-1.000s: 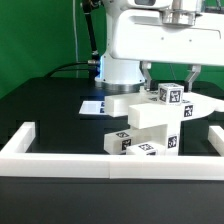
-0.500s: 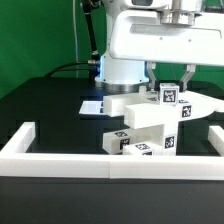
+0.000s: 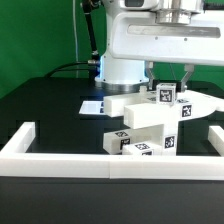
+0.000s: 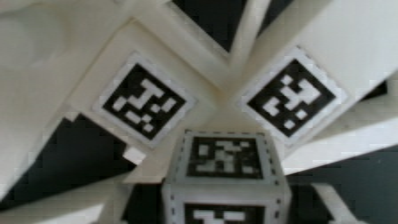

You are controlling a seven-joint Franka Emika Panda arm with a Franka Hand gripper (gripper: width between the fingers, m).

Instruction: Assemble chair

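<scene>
The partly built white chair (image 3: 146, 122) stands mid-table, a stack of blocky slabs with tags on the lower part (image 3: 141, 146). On its upper right sits a small white tagged block (image 3: 166, 94). My gripper (image 3: 167, 88) comes straight down over this block, one dark finger on each side, and is shut on it. In the wrist view the block (image 4: 222, 158) fills the space between the fingers (image 4: 144, 198), with two tagged chair slabs (image 4: 146, 98) spreading out beyond it. The contact faces are hidden.
The white border wall (image 3: 60, 160) runs along the front, with short side pieces at the exterior view's left and right. The marker board (image 3: 93, 106) lies flat behind the chair, by the robot's base (image 3: 118, 70). A green backdrop stands behind.
The fingers have closed in onto the small tagged block. The block has stayed in about the same place and sits roughly upright.
</scene>
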